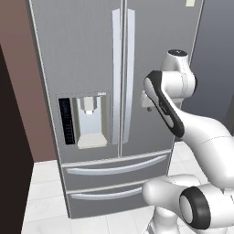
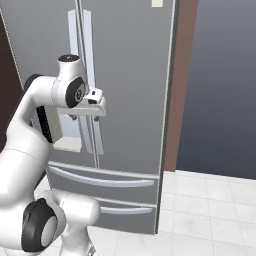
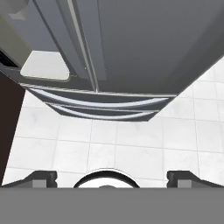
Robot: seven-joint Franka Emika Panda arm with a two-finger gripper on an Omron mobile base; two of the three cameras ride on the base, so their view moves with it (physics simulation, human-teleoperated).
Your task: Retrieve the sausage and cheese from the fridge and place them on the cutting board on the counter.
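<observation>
The grey fridge (image 1: pixel 82 55) (image 2: pixel 130 75) stands straight ahead with both doors shut, so the sausage and cheese are hidden. The cutting board and the counter are out of view. My gripper (image 3: pixel 114 179) is open with nothing between its widely spread fingertips (image 3: pixel 41 178). The hand (image 2: pixel 91 106) hovers some way in front of the right door, just right of the long vertical handles (image 1: pixel 122 77), and points down. In the hand view the fridge's front (image 3: pixel 144 43) and its two bottom drawers (image 3: pixel 100 107) lie below it.
The water dispenser (image 1: pixel 89 121) sits in the left door. A dark tall unit (image 1: pixel 11 151) stands to the left. A brown wall strip (image 2: pixel 182 85) and a dark grey panel (image 2: pixel 220 90) flank the right. White tiled floor (image 3: pixel 131 153) spreads in front.
</observation>
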